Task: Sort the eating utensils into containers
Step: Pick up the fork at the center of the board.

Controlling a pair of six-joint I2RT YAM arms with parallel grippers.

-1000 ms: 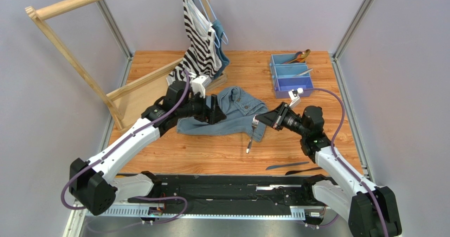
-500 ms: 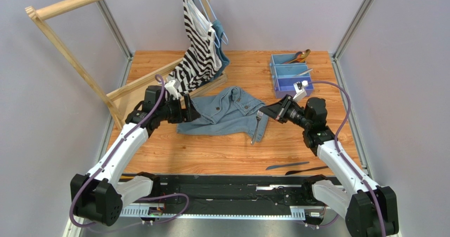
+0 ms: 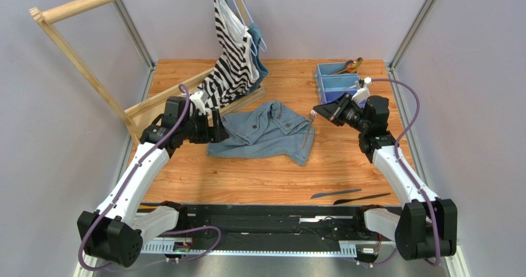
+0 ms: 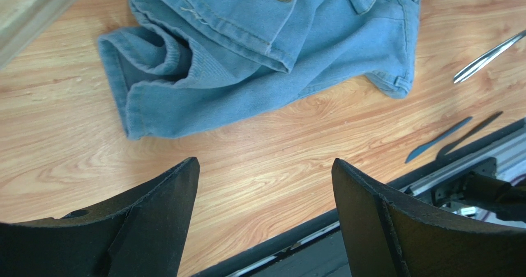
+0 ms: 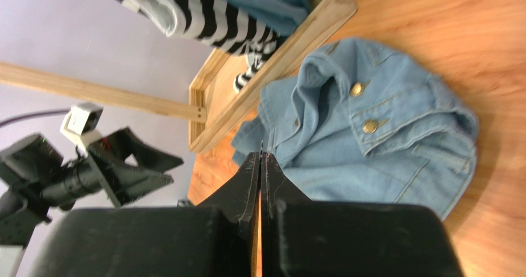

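My right gripper (image 3: 321,112) is shut on the head of a silver fork (image 3: 308,131), which hangs down over the right edge of a denim jacket. In the right wrist view the fingers (image 5: 247,178) are pressed together with the fork's thin edge (image 5: 261,147) between them. The light blue tray (image 3: 321,83) stands just behind and to the right of this gripper, with gold and dark spoons (image 3: 350,65) in its far compartment. Two dark knives (image 3: 335,193) (image 3: 362,198) lie near the front edge. My left gripper (image 3: 217,132) is open and empty at the jacket's left edge.
The denim jacket (image 3: 265,132) lies crumpled mid-table and also shows in the left wrist view (image 4: 259,49). A wooden clothes rack (image 3: 80,67) with a striped shirt (image 3: 231,49) stands at the back left. The black base rail (image 3: 259,218) runs along the front edge.
My right gripper has lifted the fork and carried it back and to the right, toward the tray. My left gripper has drawn back to the left off the jacket.
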